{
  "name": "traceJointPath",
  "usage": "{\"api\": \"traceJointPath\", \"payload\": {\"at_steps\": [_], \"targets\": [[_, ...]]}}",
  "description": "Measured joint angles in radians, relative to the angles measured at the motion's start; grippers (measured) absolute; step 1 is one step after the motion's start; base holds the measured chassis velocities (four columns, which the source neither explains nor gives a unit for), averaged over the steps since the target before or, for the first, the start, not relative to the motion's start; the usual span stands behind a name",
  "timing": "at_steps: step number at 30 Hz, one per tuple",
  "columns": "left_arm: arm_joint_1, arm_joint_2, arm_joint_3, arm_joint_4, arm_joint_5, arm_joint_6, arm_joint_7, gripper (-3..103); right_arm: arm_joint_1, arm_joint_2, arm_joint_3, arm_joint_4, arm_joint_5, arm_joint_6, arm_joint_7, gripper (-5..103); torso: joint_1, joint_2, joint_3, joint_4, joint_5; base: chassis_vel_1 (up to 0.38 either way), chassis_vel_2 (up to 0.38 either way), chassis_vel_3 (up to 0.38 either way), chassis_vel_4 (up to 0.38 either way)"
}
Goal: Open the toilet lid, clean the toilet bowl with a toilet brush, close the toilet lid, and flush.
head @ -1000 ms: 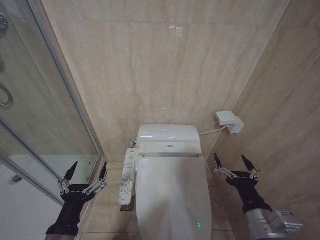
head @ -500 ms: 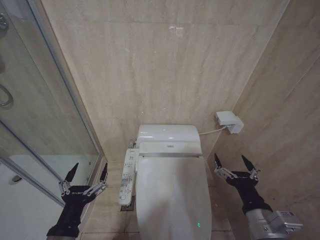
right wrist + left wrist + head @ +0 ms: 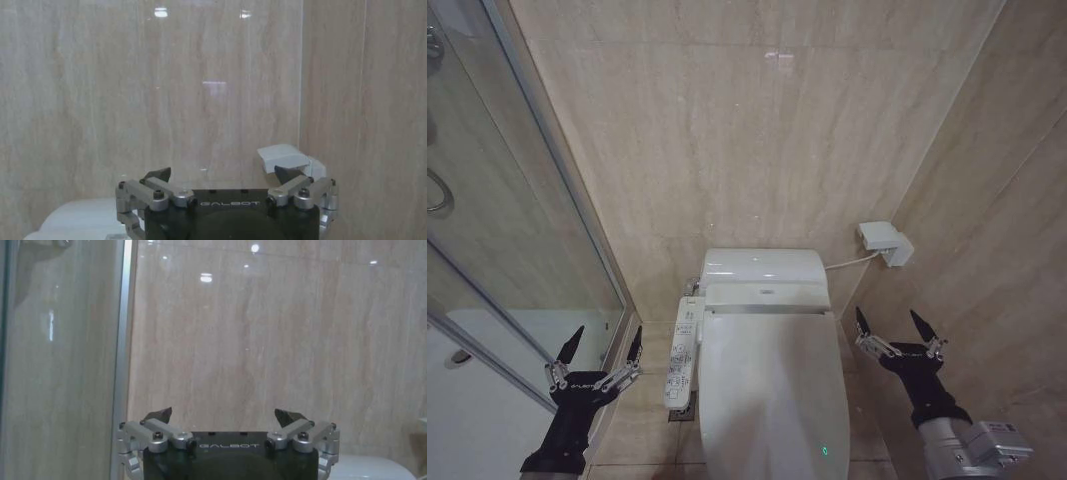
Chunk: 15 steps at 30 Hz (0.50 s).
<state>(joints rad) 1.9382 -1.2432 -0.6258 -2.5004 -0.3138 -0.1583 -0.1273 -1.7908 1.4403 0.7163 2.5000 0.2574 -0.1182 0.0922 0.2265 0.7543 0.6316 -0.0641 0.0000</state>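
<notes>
The toilet lid (image 3: pixel 772 395) lies shut and flat over the toilet bowl, which is hidden beneath it. A white button panel (image 3: pixel 684 353) runs along the toilet's left side. A white tank unit (image 3: pixel 764 267) sits behind the lid against the wall. My left gripper (image 3: pixel 605 345) hangs open to the left of the toilet, near the shower glass, holding nothing. My right gripper (image 3: pixel 894 326) hangs open to the right of the toilet by the side wall, also holding nothing. Open fingers (image 3: pixel 160 416) show in the left wrist view, and open fingers (image 3: pixel 157 176) in the right wrist view. The toilet brush is out of view.
A glass shower screen with a metal frame (image 3: pixel 557 190) stands close on the left. Beige tiled walls close in behind and on the right. A white wall box (image 3: pixel 885 243) with a hose is mounted to the right of the tank.
The whole head view is unchanged, so the camera did not move. Both grippers and the lid stay where they were.
</notes>
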Motion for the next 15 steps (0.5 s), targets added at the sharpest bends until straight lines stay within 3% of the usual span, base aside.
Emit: {"api": "traceJointPath", "payload": {"at_steps": [15], "targets": [[0.0, 0.0, 0.0, 0.001, 0.0, 0.0, 0.0, 100, 0.0, 0.0, 0.0, 0.0, 0.0, 0.0, 0.0, 100, -0.001, 0.0, 0.0, 0.0, -0.0002, 0.168, -0.173, -0.176, 0.183]]}}
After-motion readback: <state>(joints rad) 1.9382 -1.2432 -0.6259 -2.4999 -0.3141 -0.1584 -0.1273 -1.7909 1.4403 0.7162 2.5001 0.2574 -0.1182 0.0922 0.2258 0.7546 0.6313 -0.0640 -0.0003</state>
